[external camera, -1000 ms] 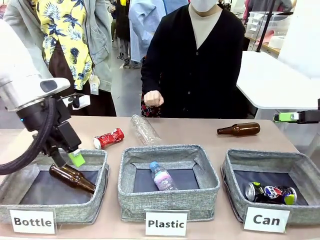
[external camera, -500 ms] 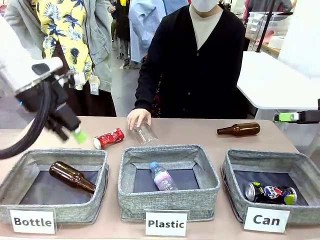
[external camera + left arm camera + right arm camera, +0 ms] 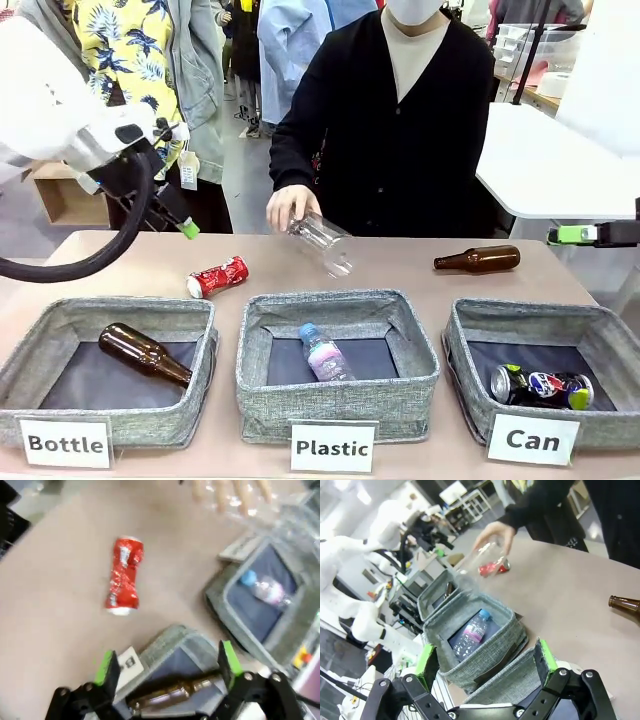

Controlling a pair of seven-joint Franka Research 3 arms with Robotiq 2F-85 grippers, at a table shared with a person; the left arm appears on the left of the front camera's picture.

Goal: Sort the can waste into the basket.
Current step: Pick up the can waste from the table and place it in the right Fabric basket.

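Left end effector (image 3: 167, 659) farther back (clear bottle (image 3: 322, 243) higher)

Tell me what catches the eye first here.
A person's hand holds a clear bottle tilted in the air behind the middle basket. A crushed red can lies on the table behind the left basket, and the left tool hangs open and empty nearby, raised off the table.

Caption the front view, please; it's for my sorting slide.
Red can lies on the table, black can sits in the Can basket, a person holds a clear bottle.
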